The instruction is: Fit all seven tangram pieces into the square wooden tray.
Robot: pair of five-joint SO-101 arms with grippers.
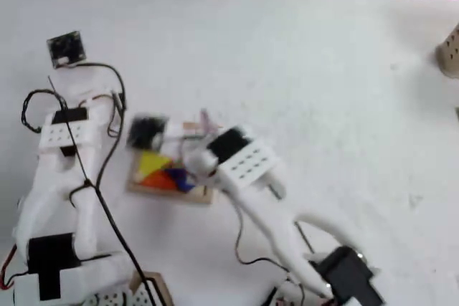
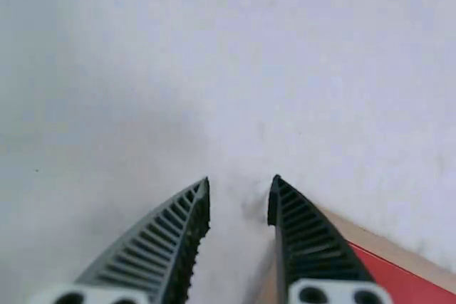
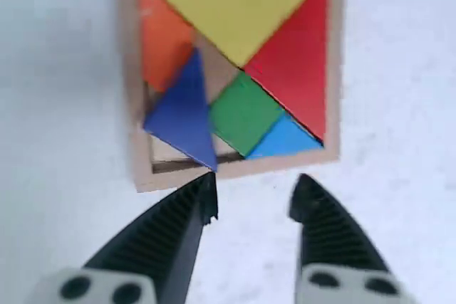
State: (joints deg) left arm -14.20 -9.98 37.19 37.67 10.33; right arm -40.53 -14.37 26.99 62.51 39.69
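The square wooden tray point(image 3: 235, 169) lies just ahead of my right gripper point(image 3: 253, 186), which is open and empty, its fingertips short of the near rim. Inside the tray are a yellow triangle point(image 3: 242, 5), a red triangle point(image 3: 299, 62), an orange piece point(image 3: 164, 40), a green square point(image 3: 246, 112) and a light blue triangle point(image 3: 285, 140). A dark blue triangle point(image 3: 182, 108) lies askew beside a bare patch of tray floor point(image 3: 167, 151). In the high view the right arm point(image 1: 244, 166) covers part of the tray point(image 1: 168, 188). My left gripper point(image 2: 239, 186) is open over bare table.
A wooden edge with a red surface point(image 2: 399, 275) shows beside the left gripper's finger. The left arm point(image 1: 68, 134) stands left of the tray with loose black cables point(image 1: 107, 163). A wooden block corner point(image 1: 154, 288) sits at the front edge. A pale pegged object point(image 1: 448, 51) is far right.
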